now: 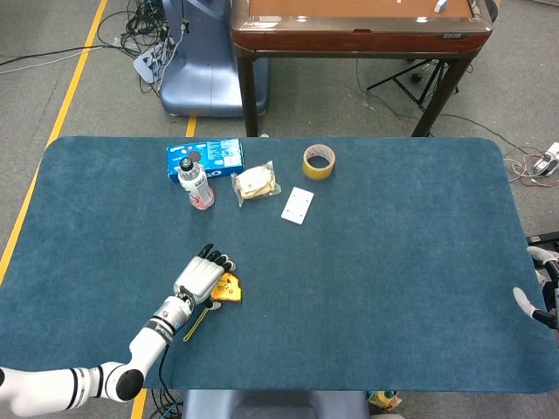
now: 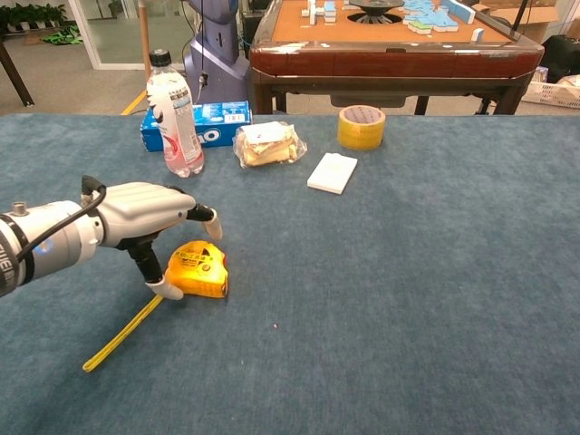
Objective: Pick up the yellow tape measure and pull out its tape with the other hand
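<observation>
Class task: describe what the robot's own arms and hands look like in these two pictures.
The left hand has a smooth silver-white shell, dark fingers with pale tips, and a black cable looping at the wrist. Its forearm is white with black bands. Only pale and dark parts of the right hand show at the edge.

Table w/ blue cloth (image 1: 393, 262). Tape roll (image 1: 318, 161) near far edge. Left of roll: white card (image 1: 298, 205), wrapped snack (image 1: 255, 183), water bottle (image 1: 195, 183) upright, blue box (image 1: 204, 156) behind bottle. Yellow tape measure (image 2: 201, 270) well nearer than roll, strap trailing toward near edge.
</observation>
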`<state>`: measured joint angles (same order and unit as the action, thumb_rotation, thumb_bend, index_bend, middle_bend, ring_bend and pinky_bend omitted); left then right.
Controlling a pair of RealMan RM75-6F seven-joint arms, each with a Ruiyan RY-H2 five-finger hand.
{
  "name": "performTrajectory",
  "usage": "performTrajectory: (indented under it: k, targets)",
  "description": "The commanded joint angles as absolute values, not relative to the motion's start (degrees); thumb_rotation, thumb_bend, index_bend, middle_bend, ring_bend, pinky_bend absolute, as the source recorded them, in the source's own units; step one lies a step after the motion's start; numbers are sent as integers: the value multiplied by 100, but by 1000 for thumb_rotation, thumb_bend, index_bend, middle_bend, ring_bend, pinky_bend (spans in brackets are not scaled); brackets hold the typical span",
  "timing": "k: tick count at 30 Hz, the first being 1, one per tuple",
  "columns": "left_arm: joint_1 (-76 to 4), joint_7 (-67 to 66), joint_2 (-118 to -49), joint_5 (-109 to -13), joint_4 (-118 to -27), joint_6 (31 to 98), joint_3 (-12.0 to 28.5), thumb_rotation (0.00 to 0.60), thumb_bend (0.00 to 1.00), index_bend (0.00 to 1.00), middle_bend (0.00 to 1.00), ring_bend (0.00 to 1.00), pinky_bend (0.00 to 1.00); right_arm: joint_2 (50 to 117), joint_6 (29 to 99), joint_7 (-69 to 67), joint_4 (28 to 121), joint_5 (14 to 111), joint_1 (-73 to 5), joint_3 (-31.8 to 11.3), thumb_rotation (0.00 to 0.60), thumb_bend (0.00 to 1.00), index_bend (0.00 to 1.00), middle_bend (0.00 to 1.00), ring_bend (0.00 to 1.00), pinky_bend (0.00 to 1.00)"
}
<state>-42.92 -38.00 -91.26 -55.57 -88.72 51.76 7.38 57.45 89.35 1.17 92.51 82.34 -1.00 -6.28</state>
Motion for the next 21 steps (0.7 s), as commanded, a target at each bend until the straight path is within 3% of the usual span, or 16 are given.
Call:
performTrajectory:
  k: [1, 9, 21]
  targets:
    - [-4329, -3805, -9173, -5532, -8796, 5218, 702, 600, 115, 269, 229, 147, 16, 5739, 8945, 104, 9246, 8234, -90, -630, 600, 329, 269, 338, 308, 396]
    - [-4372, -3776, -9186, -5455, -8701, 5341, 640, 600, 115, 281, 249, 162, 16, 5737, 8928, 104, 9242, 8221, -85, -637, 600, 329, 269, 338, 308, 396]
    - [-4410, -3220, -9301, -5489, -8522, 5165, 634, 600, 116, 405, 370, 228, 16, 5697, 9011, 164, 9329, 8239, -26, -634, 600, 329, 284, 338, 308, 396]
